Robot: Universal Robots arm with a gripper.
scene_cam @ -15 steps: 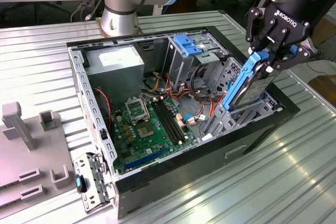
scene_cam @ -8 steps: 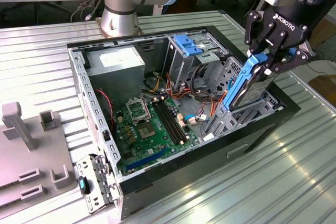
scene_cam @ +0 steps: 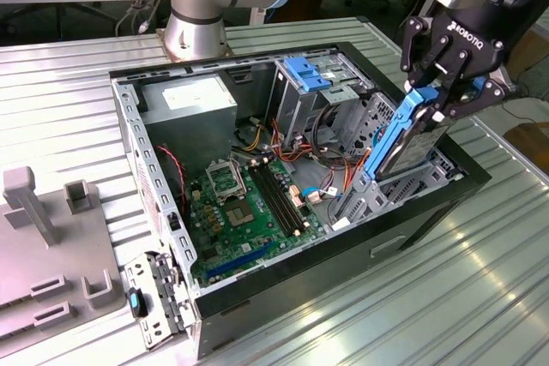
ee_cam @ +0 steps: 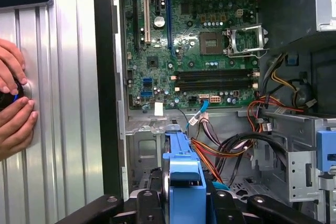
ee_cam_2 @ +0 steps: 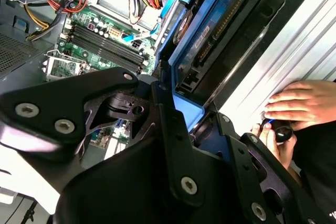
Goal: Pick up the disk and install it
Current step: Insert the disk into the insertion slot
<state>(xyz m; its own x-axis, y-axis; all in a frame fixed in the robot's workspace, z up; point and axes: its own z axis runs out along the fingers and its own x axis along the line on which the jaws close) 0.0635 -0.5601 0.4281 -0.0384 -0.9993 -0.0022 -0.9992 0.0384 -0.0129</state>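
Note:
The disk [scene_cam: 396, 141], a dark slab in a bright blue carrier frame, hangs steeply tilted over the open computer case [scene_cam: 429, 212] on the exterior view's right. Its lower end reaches down to the metal drive bay [scene_cam: 377, 190] by the case wall. My gripper [scene_cam: 446, 96] is shut on the disk's upper end. In the second wrist view the disk [ee_cam_2: 220, 30] runs away from the gripper [ee_cam_2: 194, 124] toward the case interior. In the first wrist view its blue carrier edge [ee_cam: 181, 171] stands between the gripper's black links [ee_cam: 184, 203], above the bay floor.
The motherboard [scene_cam: 249, 207] lies on the case floor, beside a silver box with a white label [scene_cam: 193, 100]. Light-blue brackets [scene_cam: 309, 75] sit in the rear drive cage amid loose cables [ee_cam: 231, 150]. A person's hands [ee_cam: 13, 103] rest on the ribbed table beside the case. A grey fixture [scene_cam: 43, 237] stands at the exterior view's left.

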